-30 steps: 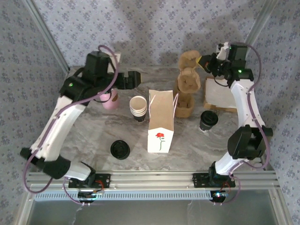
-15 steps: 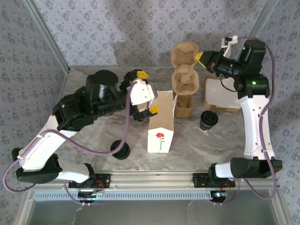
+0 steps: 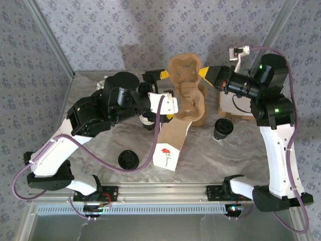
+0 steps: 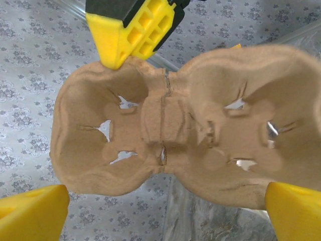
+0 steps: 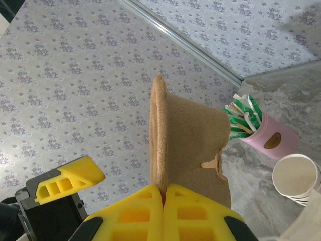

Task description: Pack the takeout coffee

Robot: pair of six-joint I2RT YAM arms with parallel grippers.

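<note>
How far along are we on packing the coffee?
Done: nothing packed yet; the paper bag stands tilted. In hand: the right pincer is shut on the cardboard carrier by its rim, holding it above the bag; the left pincer is open beside it. Left: the lidded takeout coffee stands on the table right of the bag, outside both.

The carrier (image 3: 186,93), pinched in the right pincer (image 3: 204,75), hangs straight ahead of the left pincer (image 3: 167,92), whose jaws gape, barring its way forward. Under both leans the bag (image 3: 173,140). Below the right pincer, bare desk (image 3: 210,155) surrounds the coffee (image 3: 222,129).
</note>
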